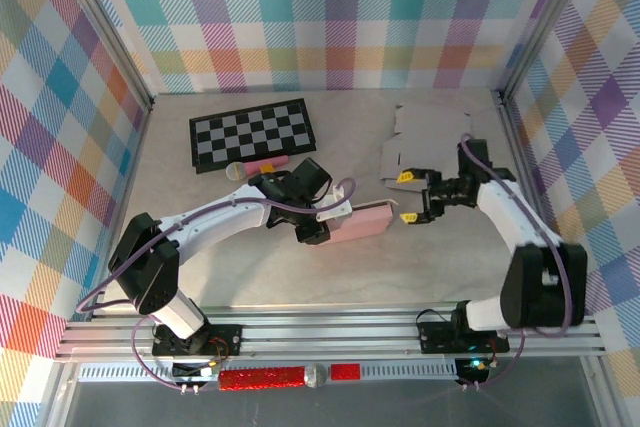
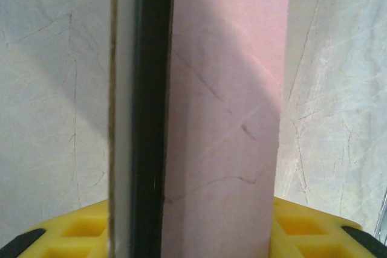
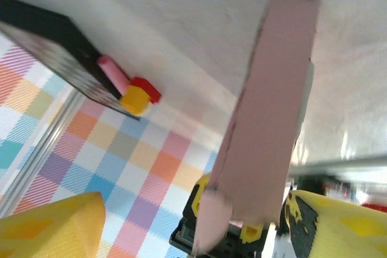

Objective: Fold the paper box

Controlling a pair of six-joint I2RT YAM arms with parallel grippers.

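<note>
The pink paper box (image 1: 362,222) is being held below and right of the chequered board (image 1: 252,134), clamped at its left end by the left pincer (image 1: 322,229). Further right of the board, the right pincer (image 1: 413,197) is being presented wide open and empty, just beside the box's other end. A fold is judged to be in hand; next, that free end is to be pinched squarely.

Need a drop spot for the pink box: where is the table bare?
Bare: the near strip of table between box and front rail; the back gap between checkerboard and grey cardboard. Crowded: the centre, around the box.
</note>
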